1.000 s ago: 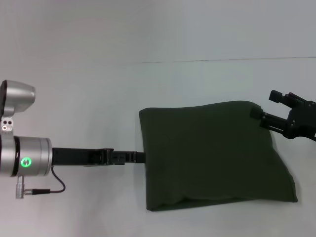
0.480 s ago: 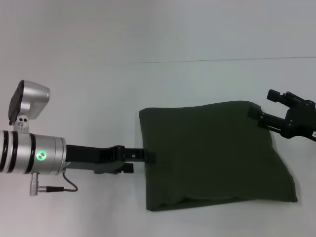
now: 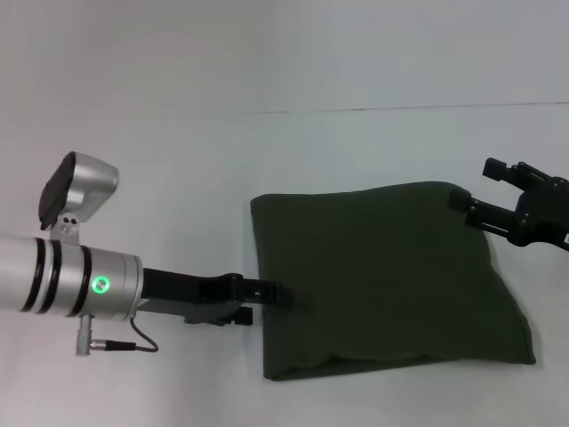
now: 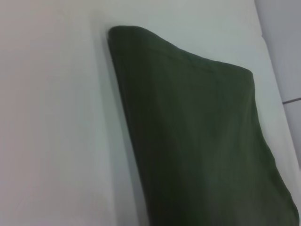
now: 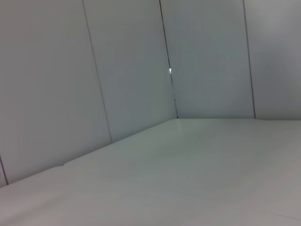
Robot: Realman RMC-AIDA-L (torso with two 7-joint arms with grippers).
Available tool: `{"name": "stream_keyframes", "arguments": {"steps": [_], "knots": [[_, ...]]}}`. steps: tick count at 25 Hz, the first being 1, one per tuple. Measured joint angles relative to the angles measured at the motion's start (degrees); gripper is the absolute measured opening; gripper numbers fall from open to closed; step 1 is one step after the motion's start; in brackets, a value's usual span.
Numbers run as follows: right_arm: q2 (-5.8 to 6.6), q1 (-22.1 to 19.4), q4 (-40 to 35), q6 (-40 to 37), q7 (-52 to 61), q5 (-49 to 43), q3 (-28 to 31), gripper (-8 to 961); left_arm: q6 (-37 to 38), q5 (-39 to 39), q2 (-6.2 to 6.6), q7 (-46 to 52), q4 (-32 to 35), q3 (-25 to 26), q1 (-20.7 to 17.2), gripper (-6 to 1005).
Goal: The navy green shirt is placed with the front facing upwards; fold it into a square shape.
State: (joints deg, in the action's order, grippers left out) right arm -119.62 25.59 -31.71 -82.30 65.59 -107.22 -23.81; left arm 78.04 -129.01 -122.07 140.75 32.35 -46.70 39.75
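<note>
Since a second ago the left arm has swung in from the robot's left and dropped nearer, and its gripper tip has pushed from the fabric's left edge to just over it; the right gripper has barely shifted.

Nearest, the left gripper (image 3: 267, 291) lies low along the white table (image 3: 178, 160), its dark tip touching or overlapping the left edge of the navy green shirt (image 3: 382, 276) a little below mid-height. Its fingers are spread. The shirt lies folded into a rough square, right of centre on the table, plain green side up, its near right corner flaring outward and its near edge thick and rolled. From the left wrist camera the shirt (image 4: 197, 136) shows as a smooth folded slab with layered edges along one side.

Farther back, the right gripper (image 3: 484, 191) sits at the shirt's far right corner, its fingers spread apart, both tips raised clear of the fabric.
</note>
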Motion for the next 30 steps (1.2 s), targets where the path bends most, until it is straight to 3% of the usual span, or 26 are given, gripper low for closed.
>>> {"name": "stream_keyframes", "arguments": {"steps": [13,27,30], "knots": [[0.00,-0.25,-0.10,-0.45,-0.02,0.00,0.17,886,-1.41,-0.18,-1.61,0.06,-0.10,-2.29,0.90,796],[0.01,-0.64,-0.11,-0.50,0.38,0.00,0.17,885,-2.27,-0.18,-1.75,0.25,-0.62,-5.68,1.75,777],[0.00,-0.64,-0.10,-0.53,0.40,0.02,0.17,885,-2.52,-0.15,-1.77,0.24,-0.78,-5.87,2.07,656]]}}
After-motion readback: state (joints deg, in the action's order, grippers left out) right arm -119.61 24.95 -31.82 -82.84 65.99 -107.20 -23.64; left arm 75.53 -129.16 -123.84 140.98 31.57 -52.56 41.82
